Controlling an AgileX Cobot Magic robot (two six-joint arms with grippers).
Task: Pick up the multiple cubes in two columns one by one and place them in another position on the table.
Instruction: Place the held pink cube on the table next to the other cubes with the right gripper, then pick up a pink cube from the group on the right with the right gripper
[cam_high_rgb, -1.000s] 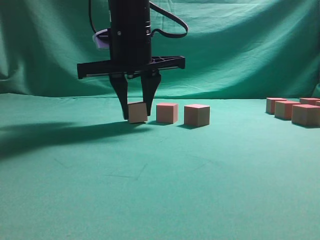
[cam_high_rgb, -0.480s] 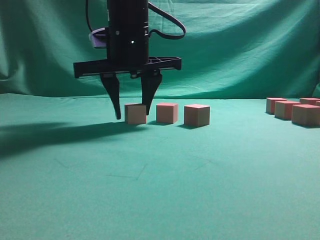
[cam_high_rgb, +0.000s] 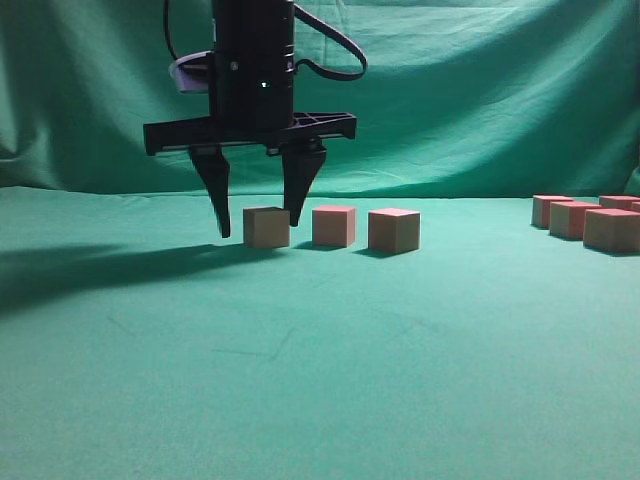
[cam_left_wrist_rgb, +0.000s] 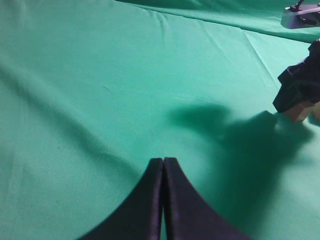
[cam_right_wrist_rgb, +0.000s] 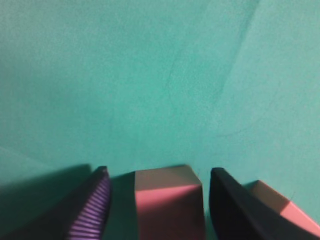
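Observation:
Three pinkish-red cubes stand in a row on the teal table (cam_high_rgb: 320, 380). My right gripper (cam_high_rgb: 258, 228) hangs open around the leftmost cube (cam_high_rgb: 268, 230), with its fingers apart from the cube's sides and the tips just above the cloth. In the right wrist view that cube (cam_right_wrist_rgb: 169, 207) sits between the open jaws (cam_right_wrist_rgb: 159, 172), and the middle cube (cam_right_wrist_rgb: 280, 210) lies beyond the right finger. The middle cube (cam_high_rgb: 334, 225) and the third cube (cam_high_rgb: 394, 230) stand to the right. My left gripper (cam_left_wrist_rgb: 163, 160) is shut and empty over bare cloth.
Several more cubes (cam_high_rgb: 590, 220) are grouped at the far right edge. A draped green backdrop (cam_high_rgb: 480, 90) hangs behind the table. The left wrist view shows the right gripper (cam_left_wrist_rgb: 300, 90) and its cube (cam_left_wrist_rgb: 300, 111) at far right.
My right gripper opened and let go of the leftmost cube. The cube went from tilted to flat on the cloth. The gripper rose slightly and shifted a little left.

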